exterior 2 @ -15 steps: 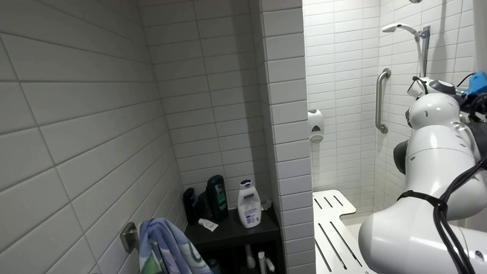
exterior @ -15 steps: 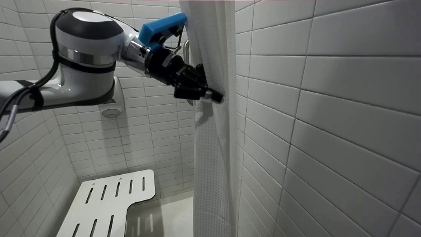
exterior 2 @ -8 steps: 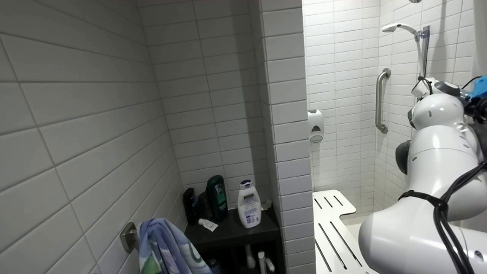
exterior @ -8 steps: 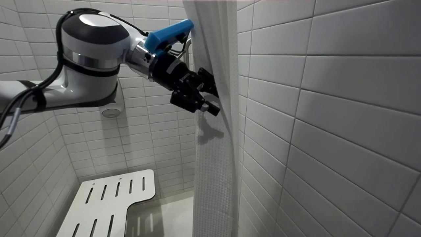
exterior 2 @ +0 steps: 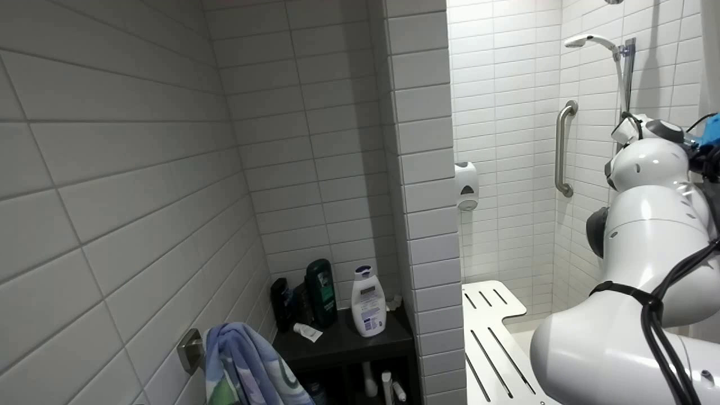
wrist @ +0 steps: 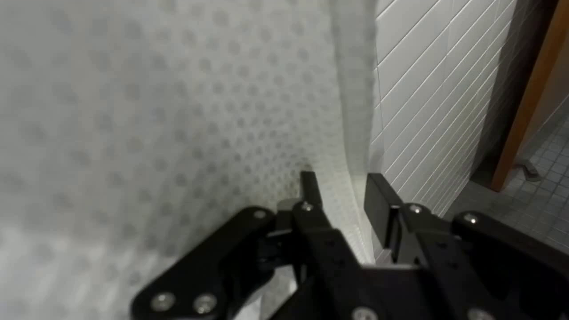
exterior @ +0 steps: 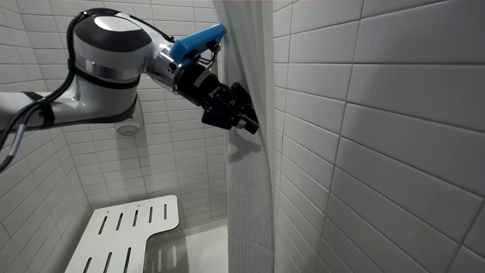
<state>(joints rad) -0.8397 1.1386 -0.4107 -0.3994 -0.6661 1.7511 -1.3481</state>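
Observation:
A pale shower curtain with a dotted weave hangs in folds beside the tiled wall. It fills the left of the wrist view. My black gripper points down and right at the curtain in an exterior view. In the wrist view the gripper has its fingers apart. The left finger's tip is against or very close to the curtain cloth. The curtain's edge strip shows in the gap between the fingers, and the right finger is on the wall side. I cannot tell whether cloth lies fully between the pads.
A white tiled wall runs close on the curtain's right. A slotted shower seat, a grab bar, a soap dispenser and a hand shower are in the stall. A dark shelf holds bottles beside a hanging towel.
The arm and gripper have moved right and down. The fingers, wide apart half a second ago, are now closer together. The curtain's lower left edge has shifted slightly right.

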